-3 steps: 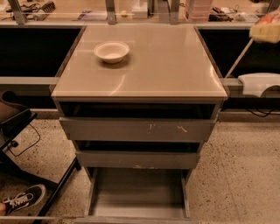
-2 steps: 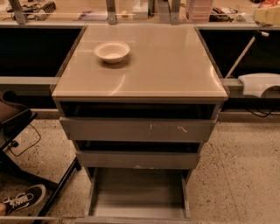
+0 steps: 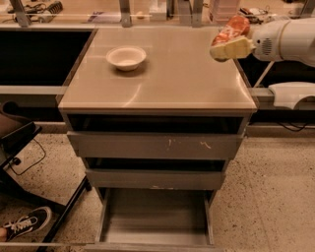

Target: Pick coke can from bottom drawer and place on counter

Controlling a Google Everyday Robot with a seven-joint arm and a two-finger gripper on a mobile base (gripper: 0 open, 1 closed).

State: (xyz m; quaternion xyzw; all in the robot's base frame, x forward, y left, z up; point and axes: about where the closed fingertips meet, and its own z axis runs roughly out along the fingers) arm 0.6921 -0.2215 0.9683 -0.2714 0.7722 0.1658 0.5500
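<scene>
The coke can [image 3: 233,26], shiny red with pale marks, is tilted in my gripper [image 3: 225,41] and held above the counter's right edge. The gripper is shut on the can; one pale finger [image 3: 232,48] lies under it. The white arm [image 3: 288,39] reaches in from the right. The counter [image 3: 167,78] is a glossy tan square top. The bottom drawer [image 3: 155,219] is pulled out at the bottom of the view, its flat grey floor bare.
A white bowl [image 3: 126,57] sits on the counter's far left part. Two upper drawers [image 3: 152,145] stand slightly open. A cluttered desk [image 3: 123,10] runs behind. A chair base [image 3: 15,142] and a shoe [image 3: 24,224] are at the left on the floor.
The gripper with the can has moved left from the frame's right edge to above the counter's right edge. The bowl and drawers have not moved.
</scene>
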